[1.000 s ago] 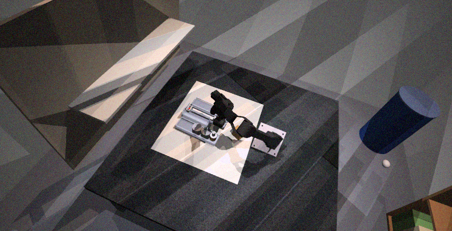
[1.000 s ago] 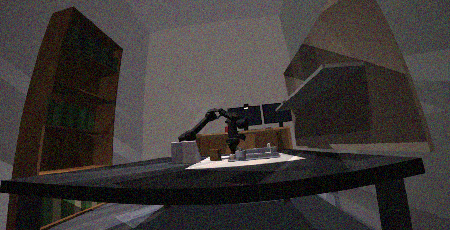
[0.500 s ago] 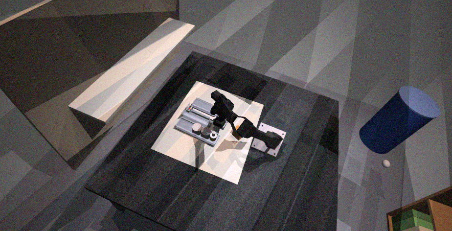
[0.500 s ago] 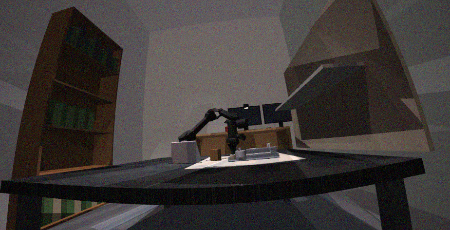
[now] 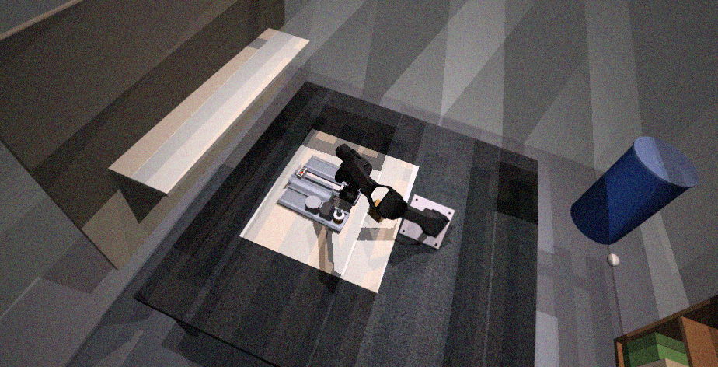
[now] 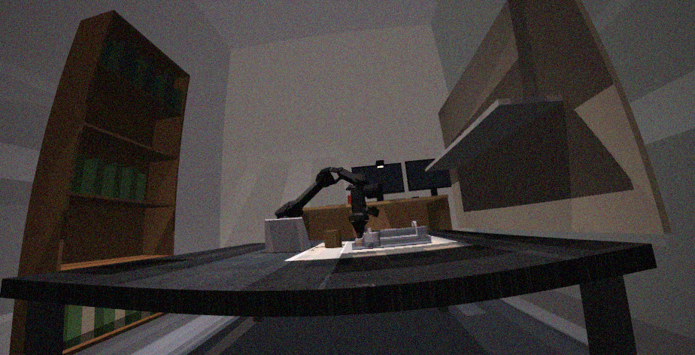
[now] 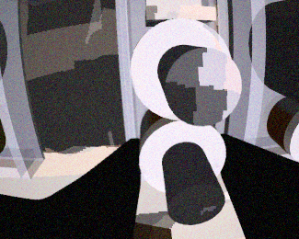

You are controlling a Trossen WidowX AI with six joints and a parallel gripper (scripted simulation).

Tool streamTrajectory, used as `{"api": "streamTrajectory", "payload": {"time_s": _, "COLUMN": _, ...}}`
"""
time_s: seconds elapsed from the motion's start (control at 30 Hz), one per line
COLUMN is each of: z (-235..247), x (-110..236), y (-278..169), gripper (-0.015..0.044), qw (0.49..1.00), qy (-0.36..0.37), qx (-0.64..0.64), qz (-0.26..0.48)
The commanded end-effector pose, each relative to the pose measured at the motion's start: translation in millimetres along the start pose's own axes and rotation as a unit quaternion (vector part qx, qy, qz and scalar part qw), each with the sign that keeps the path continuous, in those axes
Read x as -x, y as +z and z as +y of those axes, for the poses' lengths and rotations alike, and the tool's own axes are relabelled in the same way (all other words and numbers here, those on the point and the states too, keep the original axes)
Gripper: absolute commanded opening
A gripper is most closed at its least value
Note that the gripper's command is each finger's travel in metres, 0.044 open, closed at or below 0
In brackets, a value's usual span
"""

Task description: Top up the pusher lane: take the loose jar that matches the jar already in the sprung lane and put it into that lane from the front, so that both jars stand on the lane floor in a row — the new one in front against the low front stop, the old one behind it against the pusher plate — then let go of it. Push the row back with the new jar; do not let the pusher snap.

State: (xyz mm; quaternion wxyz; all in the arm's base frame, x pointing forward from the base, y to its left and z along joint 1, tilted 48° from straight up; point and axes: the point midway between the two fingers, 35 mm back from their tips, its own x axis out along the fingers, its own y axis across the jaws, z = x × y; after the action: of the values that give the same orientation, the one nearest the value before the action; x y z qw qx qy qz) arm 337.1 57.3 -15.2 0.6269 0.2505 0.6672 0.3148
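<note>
Currently the held jar is pinched in the claw and sits directly ahead of it, touching the lane jar beyond, presumably so the row can be pushed back gradually. Lane rails flank both. Above, the arm is elbow-up, wrist pointing down.

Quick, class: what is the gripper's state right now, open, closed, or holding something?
Gripper: closed on a jar with a dark lid, at the front of the pusher lane.
</note>
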Motion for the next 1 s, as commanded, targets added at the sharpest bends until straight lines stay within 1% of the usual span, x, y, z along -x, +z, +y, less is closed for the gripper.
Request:
{"api": "streamTrajectory", "payload": {"time_s": 0.0, "z": 1.2, "x": -0.1, "y": 1.5, "gripper": 0.0000, "qw": 1.000, "qy": 0.003, "qx": 0.005, "qz": -0.005}}
{"api": "streamTrajectory", "payload": {"time_s": 0.8, "z": -0.2, "x": -0.1, "y": -3.1, "gripper": 0.0000, "qw": 1.000, "qy": 0.003, "qx": 0.005, "qz": -0.005}}
{"api": "streamTrajectory", "payload": {"time_s": 0.97, "z": -0.3, "x": -0.3, "y": -2.6, "gripper": 0.0131, "qw": 1.000, "qy": 0.003, "qx": 0.005, "qz": -0.005}}
